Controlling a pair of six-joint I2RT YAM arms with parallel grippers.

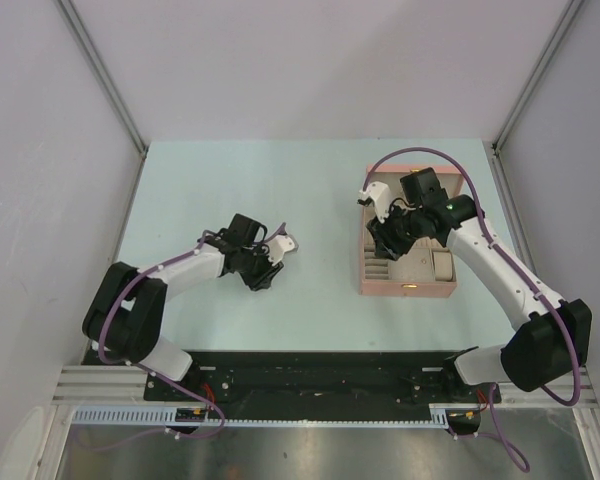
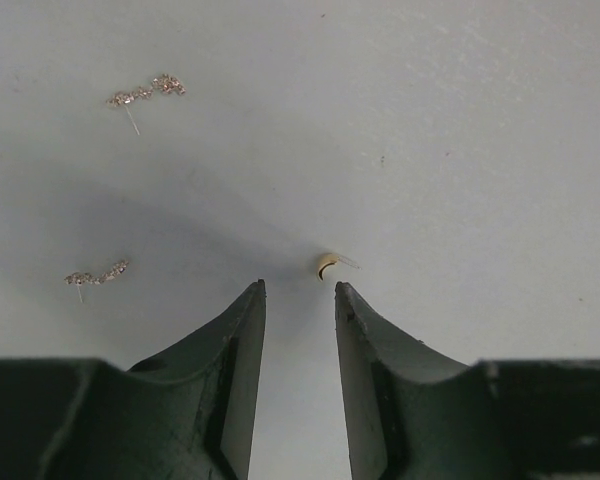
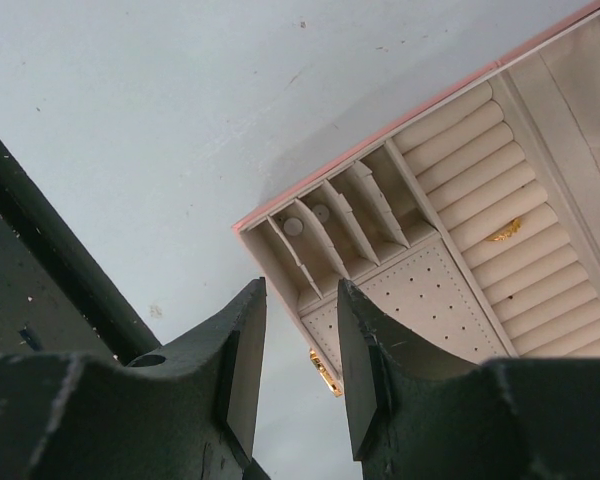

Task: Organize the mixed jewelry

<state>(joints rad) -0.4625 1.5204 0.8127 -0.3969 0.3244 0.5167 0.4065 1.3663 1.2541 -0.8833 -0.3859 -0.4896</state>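
The mixed jewelry on the table shows in the left wrist view. A tiny cream curved piece [image 2: 326, 265] lies just past the tips of my left gripper [image 2: 300, 290], which is open with nothing between its fingers. Two sparkly metallic pieces [image 2: 145, 92] [image 2: 97, 275] lie farther left. My right gripper [image 3: 300, 290] is open and empty, hovering at the near left corner of the open pink box [image 3: 380, 138]. Two small round pale pieces [image 3: 293, 227] [image 3: 321, 212] sit in its narrow compartments. A gold piece [image 3: 505, 233] rests among the ring rolls.
The pink box [image 1: 450, 291] stands at the right of the table under my right gripper [image 1: 385, 243]. My left gripper [image 1: 263, 274] is at centre left. The box's gold clasp [image 3: 323, 372] faces the near edge. A perforated cream panel [image 3: 430, 300] sits beside the compartments.
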